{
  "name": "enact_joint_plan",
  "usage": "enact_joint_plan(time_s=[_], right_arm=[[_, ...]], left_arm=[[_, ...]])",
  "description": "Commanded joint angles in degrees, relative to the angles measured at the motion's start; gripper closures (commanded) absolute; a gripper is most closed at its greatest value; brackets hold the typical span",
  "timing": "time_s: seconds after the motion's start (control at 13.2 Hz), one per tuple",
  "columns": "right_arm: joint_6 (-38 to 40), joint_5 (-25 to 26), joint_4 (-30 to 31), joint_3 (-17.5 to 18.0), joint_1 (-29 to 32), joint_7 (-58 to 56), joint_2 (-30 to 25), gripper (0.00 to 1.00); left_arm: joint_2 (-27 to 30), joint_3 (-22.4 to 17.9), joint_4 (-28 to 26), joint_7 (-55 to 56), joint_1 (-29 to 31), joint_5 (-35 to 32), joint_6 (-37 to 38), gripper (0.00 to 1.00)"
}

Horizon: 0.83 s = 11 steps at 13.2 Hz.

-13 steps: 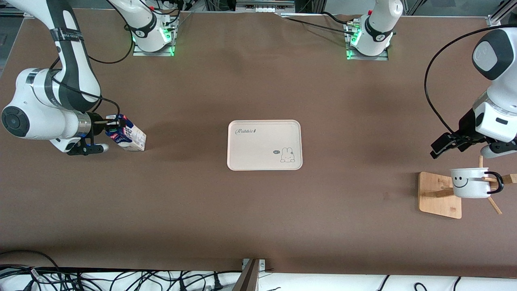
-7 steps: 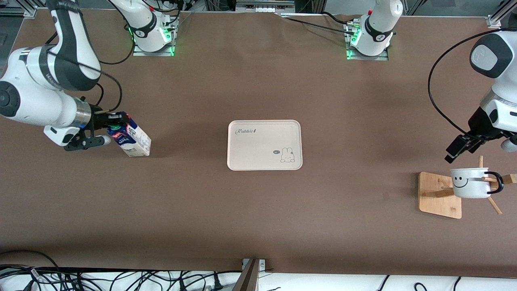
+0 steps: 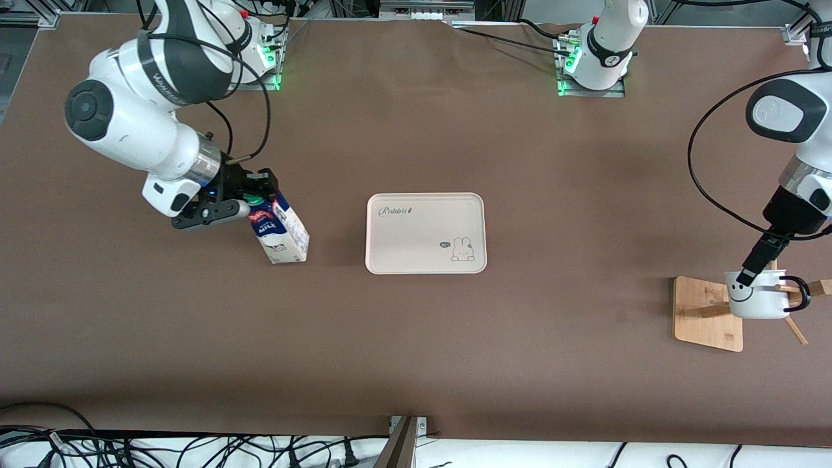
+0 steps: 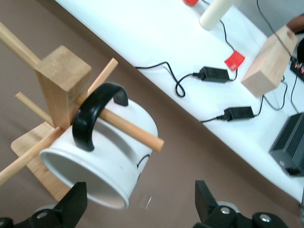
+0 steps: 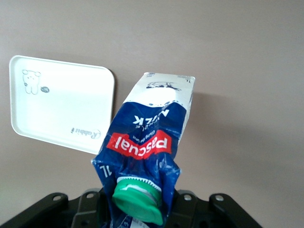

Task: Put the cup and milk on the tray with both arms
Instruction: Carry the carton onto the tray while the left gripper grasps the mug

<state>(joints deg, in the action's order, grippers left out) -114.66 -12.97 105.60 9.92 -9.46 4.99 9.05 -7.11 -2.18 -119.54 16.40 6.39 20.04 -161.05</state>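
Cream tray (image 3: 426, 233) is the landmark, nothing on it yet; right gripper (image 3: 255, 195) is pinching the milk (image 3: 281, 233) by its crumpled gable top, green cap up, carton tilted and just beside the tray toward the right arm's end; looks like the carry step, next it needs to go over the tray; left gripper (image 3: 747, 272), fingers spread, sits at the cup (image 3: 757, 296), a smiley white mug hanging sideways on a wooden rack (image 3: 707, 314), well apart from the tray.
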Motion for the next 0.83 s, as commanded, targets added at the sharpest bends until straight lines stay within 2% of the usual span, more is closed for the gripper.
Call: enact_joint_plan(time_s=[0.0,0.08,0.3,0.53,0.76], right_arm=[[-2.0,-0.8,-0.8,-0.2,-4.4,5.7,1.4,0.66],[-2.0,-0.8,-0.8,-0.2,-6.2,7.2,1.5,0.66],[-2.1,-0.8,-0.9,-0.2,-11.1,11.4,2.9,0.66],[-4.4,-0.9,-1.9,-0.2,-16.2,16.3,5.4,0.66],[-3.1,-0.7,-9.0,-0.2,-19.5,17.8,11.8,0.66]], left_arm=[[-1.5,0.5,1.2,-0.8,0.3,3.4,-2.2,0.00],[-1.6,0.5,1.2,-0.7,0.4,3.6,-2.2,0.00],[-2.6,0.5,1.2,-0.8,0.1,10.4,-2.3,0.00],[-3.4,0.5,1.2,-0.8,0.2,10.6,-2.3,0.00],[-4.7,0.5,2.0,-1.0,0.2,10.6,-2.5,0.00]])
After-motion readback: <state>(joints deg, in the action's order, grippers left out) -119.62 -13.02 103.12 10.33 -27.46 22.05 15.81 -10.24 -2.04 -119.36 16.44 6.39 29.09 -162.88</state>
